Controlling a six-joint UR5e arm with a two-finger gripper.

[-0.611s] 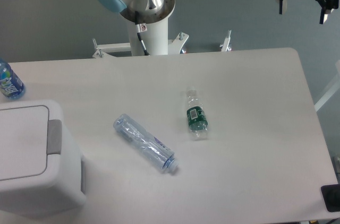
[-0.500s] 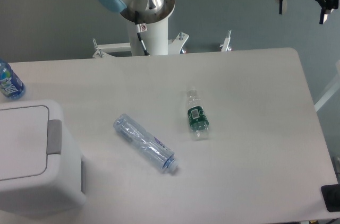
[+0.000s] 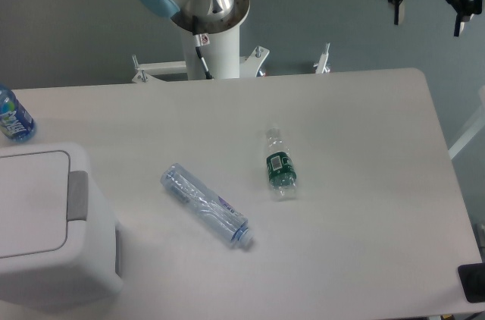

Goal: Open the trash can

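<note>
One trash can (image 3: pixel 45 225) sat at the table's eight o'clock corner, lid shut, its grey push tab (image 3: pixel 76 196) untouched. Far off at two o'clock hung the gripper (image 3: pixel 428 10), jaws wide and empty — a long crossing might clip the clear bottle (image 3: pixel 205 205) or miss the tab.

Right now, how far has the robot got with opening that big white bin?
Nothing looks done yet: the trash can sits at the table's left edge with its flat lid closed and the grey push tab unpressed. In hand: nothing, as the end effector hangs open and empty high at the far right, away from the bin. Left: crossing the table, reaching the tab, and pressing it to open the lid.
</note>
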